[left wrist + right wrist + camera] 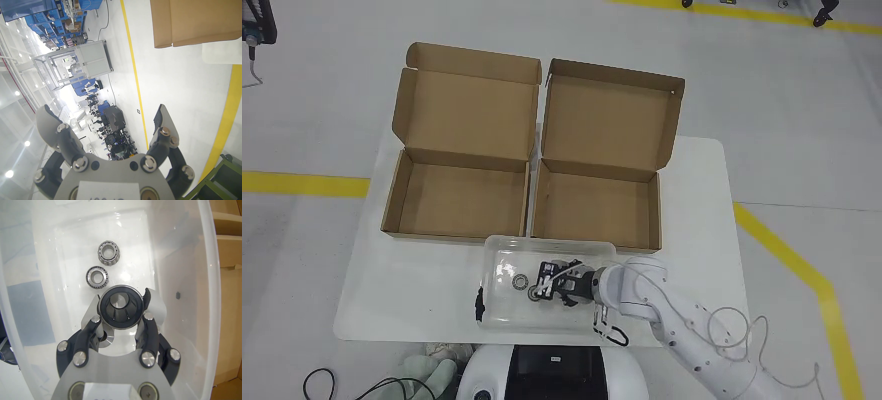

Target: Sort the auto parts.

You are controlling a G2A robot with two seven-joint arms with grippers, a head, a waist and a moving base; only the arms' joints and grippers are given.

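**Top view.** White tabletop (392, 290) with rounded corners. Two open corrugated cardboard boxes, left box (457, 200) and right box (597, 210), side by side toward the far edge, lids standing back, matte brown floors bare. Clear plastic bin (542, 240) at the near edge, just in front of both boxes. Right gripper (554, 283) inside the bin, toward its right half. Small metal ring parts beside it, too small to itemise here.

**Left wrist view.** Left gripper (103, 111) spread wide, nothing between the fingers, held off the table and facing the room. Brown cardboard lid (194, 22) at the picture's edge.

**Right wrist view.** Right gripper (122, 308) clenched on a linear ball bushing (121, 306): a short cylinder with black end ring, hollow bore and rows of small balls along the inner wall. Unclear whether lifted off the bin floor. Two tapered roller bearings on the bin floor, near bearing (97, 276) just beside the bushing, far bearing (108, 253) beyond it; bright steel, ribbed with rollers, cone-shaped, bores upward. Translucent bin wall (189, 275), glossy and smooth.

**Hazards, as judged.**
- Slip or roll of the bushing out of the grasp: smooth round wall, narrow pads.
- Knock against the near bearing on lift-out, given the close spacing.
- Snag on the bin wall or rim on the way to a box.
- Wrong box chosen: neither box marked, both bare.
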